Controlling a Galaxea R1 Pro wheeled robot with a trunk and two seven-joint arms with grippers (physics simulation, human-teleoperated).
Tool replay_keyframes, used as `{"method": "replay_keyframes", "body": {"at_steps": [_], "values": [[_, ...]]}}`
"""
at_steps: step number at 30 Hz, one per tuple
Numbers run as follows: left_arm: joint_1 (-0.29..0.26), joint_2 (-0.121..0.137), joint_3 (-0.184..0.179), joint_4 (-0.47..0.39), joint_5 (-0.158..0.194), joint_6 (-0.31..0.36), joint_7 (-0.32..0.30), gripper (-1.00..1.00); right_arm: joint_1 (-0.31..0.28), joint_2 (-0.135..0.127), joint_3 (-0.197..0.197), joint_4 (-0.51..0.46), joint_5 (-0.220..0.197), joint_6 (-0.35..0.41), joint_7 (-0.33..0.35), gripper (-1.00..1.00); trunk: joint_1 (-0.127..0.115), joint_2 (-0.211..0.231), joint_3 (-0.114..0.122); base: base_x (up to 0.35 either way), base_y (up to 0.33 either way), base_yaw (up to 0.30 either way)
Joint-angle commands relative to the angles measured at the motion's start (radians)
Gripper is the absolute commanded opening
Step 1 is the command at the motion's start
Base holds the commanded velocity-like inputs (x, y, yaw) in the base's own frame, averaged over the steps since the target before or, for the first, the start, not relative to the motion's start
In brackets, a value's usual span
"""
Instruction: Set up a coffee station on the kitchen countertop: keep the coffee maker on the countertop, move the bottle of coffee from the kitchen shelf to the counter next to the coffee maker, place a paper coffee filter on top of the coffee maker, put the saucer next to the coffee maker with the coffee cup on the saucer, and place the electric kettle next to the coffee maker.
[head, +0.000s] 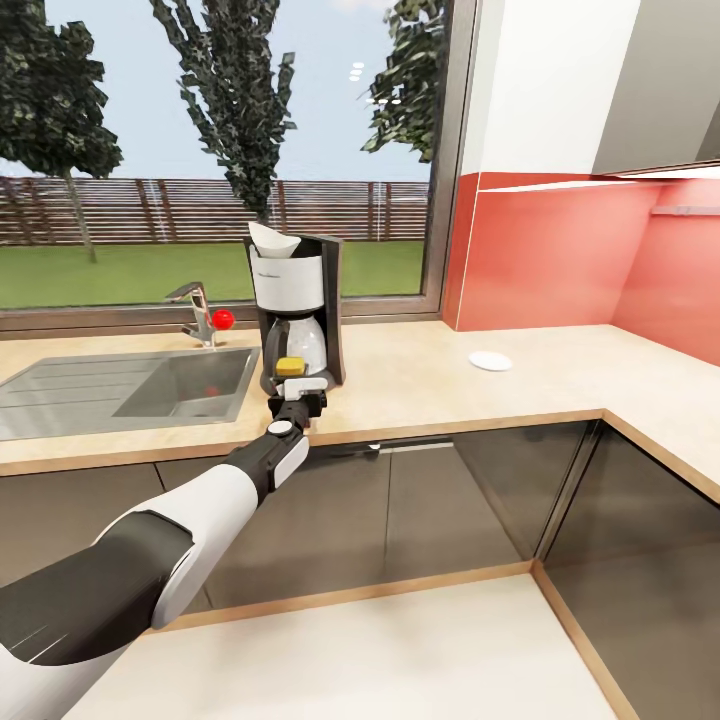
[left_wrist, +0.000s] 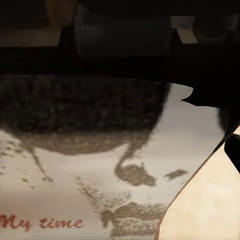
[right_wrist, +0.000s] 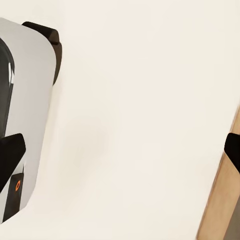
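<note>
Left tool (head: 296, 385) clenched on the bottle of coffee (head: 291, 367), held just in front of the coffee maker (head: 296, 305) on the worktop (head: 420, 385). Paper coffee filter (head: 274, 240) sits atop the maker. Saucer (head: 490, 361) at 3 o'clock, well apart. Right tool (right_wrist: 120, 150): spread apart.

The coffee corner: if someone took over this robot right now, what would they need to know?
Left hand: holds the coffee jar, at the counter right in front of the coffee maker.
Right hand: its fingertips look spread, holding nothing, above pale floor.
Done: filter on the maker; saucer on the counter, but well off to the right.
Left: release the jar, bring the saucer closer, fetch cup and kettle.
</note>
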Motion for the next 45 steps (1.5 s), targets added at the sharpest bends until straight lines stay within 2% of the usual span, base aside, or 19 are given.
{"method": "replay_keyframes", "body": {"at_steps": [1,23,36,45], "values": [[-0.001,0.000,-0.008,0.001,0.009,-0.004,0.005,1.00,-0.001,0.000,0.006,0.004,-0.011,-0.006,0.007,1.00,0.000,-0.001,-0.001,0.000,0.000,0.000],[-0.001,0.000,-0.010,0.001,0.009,-0.005,0.005,1.00,-0.001,0.000,0.006,0.004,-0.011,-0.006,0.007,1.00,0.000,-0.001,-0.001,-0.108,0.000,0.000],[-0.001,0.000,-0.010,0.000,0.009,-0.004,0.005,1.00,-0.001,0.000,0.006,0.004,-0.011,-0.005,0.008,1.00,0.000,-0.001,-0.001,-0.021,0.000,0.000],[-0.001,0.000,-0.010,-0.003,0.009,-0.004,0.005,1.00,-0.001,0.000,0.006,0.004,-0.011,-0.004,0.007,1.00,0.000,-0.001,-0.001,-0.178,0.000,0.000]]}}
